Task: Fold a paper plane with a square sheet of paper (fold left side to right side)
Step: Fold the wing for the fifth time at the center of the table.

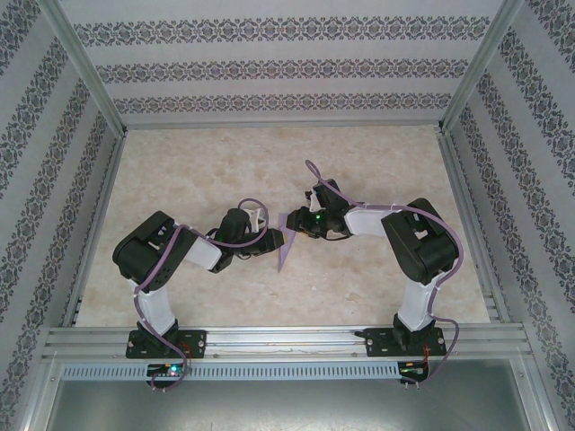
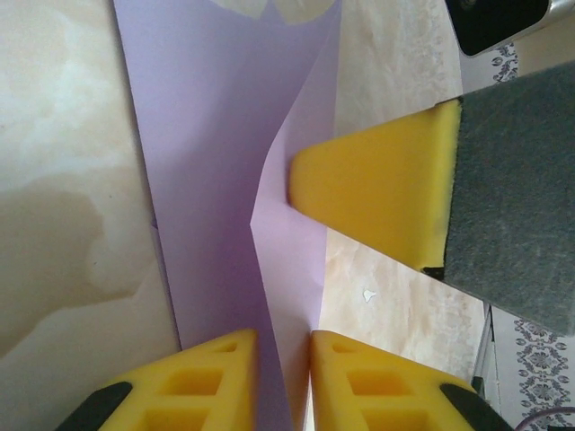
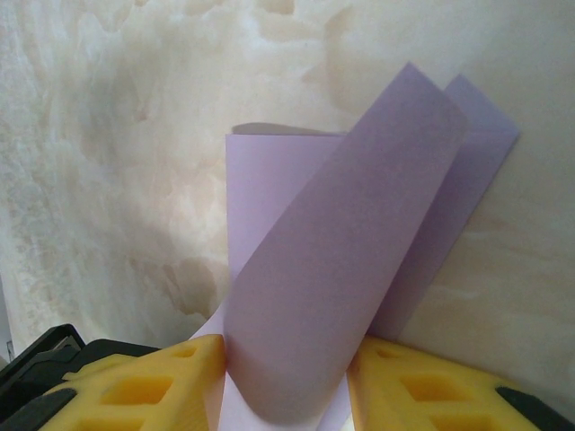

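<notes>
Since both hands have part-open fingers around it on the table | lilac paper sheet (image 1: 286, 241): light, limp, crease-prone | left hand (image 2: 283, 377) is around its edge | right hand (image 3: 287, 382) is around folded flap | hold near creases.

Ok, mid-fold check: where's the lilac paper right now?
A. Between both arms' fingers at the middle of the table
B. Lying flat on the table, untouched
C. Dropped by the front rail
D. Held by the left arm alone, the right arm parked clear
A: the lilac paper runs between the left fingers and also between the right fingers, both arms meeting at mid-table.
</notes>
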### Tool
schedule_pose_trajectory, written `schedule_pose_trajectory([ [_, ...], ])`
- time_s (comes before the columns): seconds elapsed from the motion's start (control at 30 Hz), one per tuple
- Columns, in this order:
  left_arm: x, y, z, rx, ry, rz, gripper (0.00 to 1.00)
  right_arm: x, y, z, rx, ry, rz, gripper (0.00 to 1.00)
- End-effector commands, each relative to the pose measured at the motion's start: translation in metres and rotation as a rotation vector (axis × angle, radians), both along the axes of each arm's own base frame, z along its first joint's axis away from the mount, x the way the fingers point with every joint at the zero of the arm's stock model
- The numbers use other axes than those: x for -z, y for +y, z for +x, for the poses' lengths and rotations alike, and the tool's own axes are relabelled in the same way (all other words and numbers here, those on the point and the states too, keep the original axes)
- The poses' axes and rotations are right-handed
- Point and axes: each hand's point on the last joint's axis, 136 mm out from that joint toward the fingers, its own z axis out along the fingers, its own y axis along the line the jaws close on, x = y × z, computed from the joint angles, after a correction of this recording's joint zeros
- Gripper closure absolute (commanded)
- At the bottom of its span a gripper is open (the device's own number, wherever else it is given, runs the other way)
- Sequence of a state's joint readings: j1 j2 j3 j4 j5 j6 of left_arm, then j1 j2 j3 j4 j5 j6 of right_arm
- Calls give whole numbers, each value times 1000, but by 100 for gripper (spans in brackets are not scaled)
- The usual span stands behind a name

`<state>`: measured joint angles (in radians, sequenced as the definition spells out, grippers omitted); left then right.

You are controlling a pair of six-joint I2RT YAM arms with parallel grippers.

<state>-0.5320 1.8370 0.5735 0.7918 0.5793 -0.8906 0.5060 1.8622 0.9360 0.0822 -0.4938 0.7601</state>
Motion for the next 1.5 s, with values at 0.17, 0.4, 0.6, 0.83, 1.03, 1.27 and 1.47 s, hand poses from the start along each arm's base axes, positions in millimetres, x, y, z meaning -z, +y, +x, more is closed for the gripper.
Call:
schedule_pose_trajectory([
  [0.17, 22, 11, 6, -33, 27, 58, 79, 35, -15, -18, -6, 86, -133, 58],
  [0.4, 32, 14, 6, -46, 59, 72, 80, 34, -15, -19, -9, 85, -135, 58],
  [0.6, 40, 17, 7, -60, 90, 80, 81, 34, -14, -18, -12, 87, -134, 58],
  [0.83, 51, 23, 5, -77, 137, 111, 83, 30, -13, -17, -17, 78, -127, 58],
  [1.03, 58, 27, 3, -89, 174, 143, 85, 20, -9, -14, -22, 59, -106, 58],
  [1.27, 63, 29, 3, -94, 194, 160, 86, 11, -8, -11, -17, 35, -86, 57],
  [1.47, 68, 31, 2, -104, 214, 177, 88, 4, -11, -8, 10, 15, -73, 57],
])
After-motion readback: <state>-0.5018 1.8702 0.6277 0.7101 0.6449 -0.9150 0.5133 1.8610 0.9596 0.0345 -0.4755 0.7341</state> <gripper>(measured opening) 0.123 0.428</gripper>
